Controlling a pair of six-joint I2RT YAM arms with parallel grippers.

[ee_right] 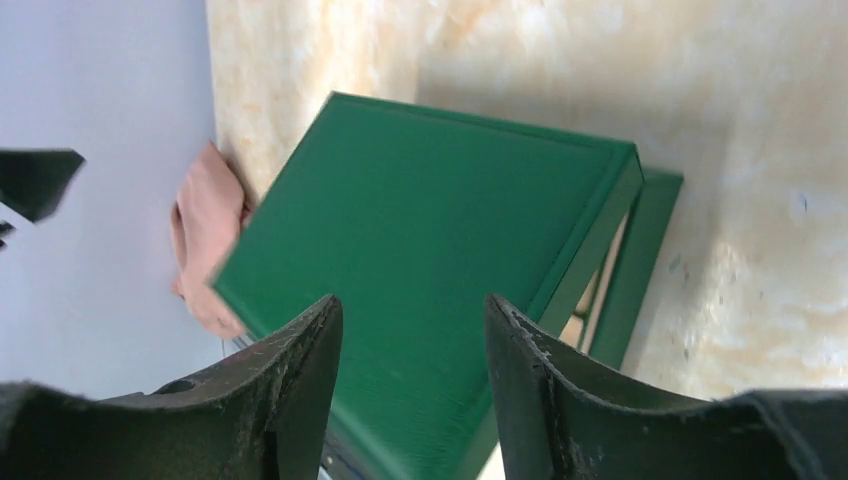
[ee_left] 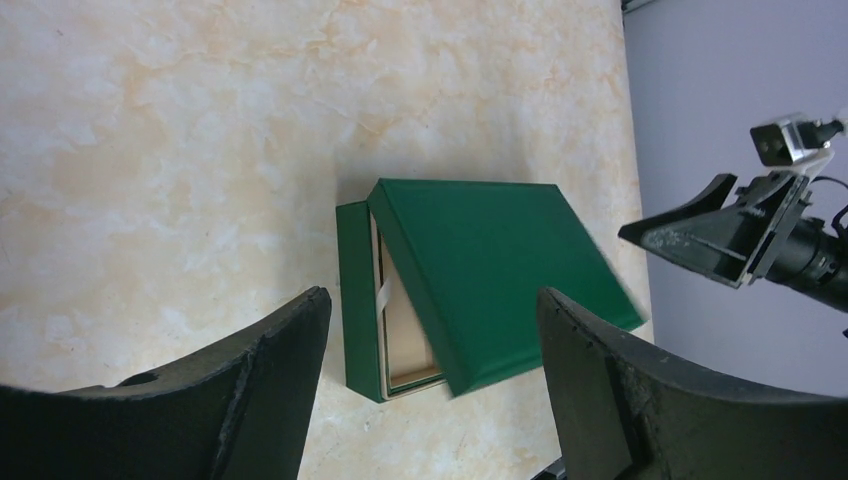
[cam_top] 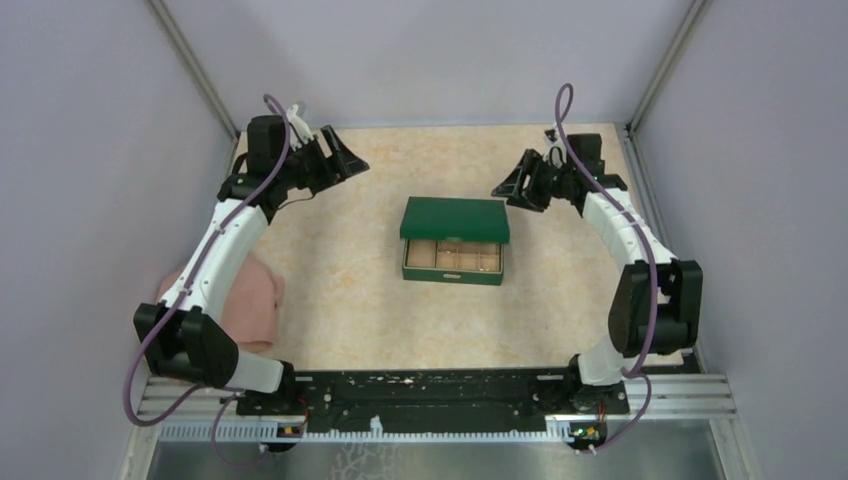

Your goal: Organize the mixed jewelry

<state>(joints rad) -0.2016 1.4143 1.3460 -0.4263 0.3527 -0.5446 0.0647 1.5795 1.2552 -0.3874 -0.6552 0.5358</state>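
A green box [cam_top: 453, 270] stands mid-table with its lid [cam_top: 455, 218] tilted up at the back over beige compartments [cam_top: 452, 257]. The mixed jewelry is too small to make out in any view. My left gripper [cam_top: 352, 160] hovers open, back and left of the box, its fingers apart with nothing between them. In the left wrist view the left gripper [ee_left: 432, 295] frames the box [ee_left: 357, 300] and its raised lid [ee_left: 490, 270] from afar. My right gripper [cam_top: 502, 188] hangs open to the right of the lid. In the right wrist view the right gripper [ee_right: 412, 300] looks onto the lid [ee_right: 420, 230].
A pink cloth [cam_top: 248, 300] lies at the table's left edge beside the left arm, and shows past the lid as the pink cloth [ee_right: 205, 235] in the right wrist view. Grey walls close in the table on three sides. The right gripper [ee_left: 705, 235] shows in the left wrist view.
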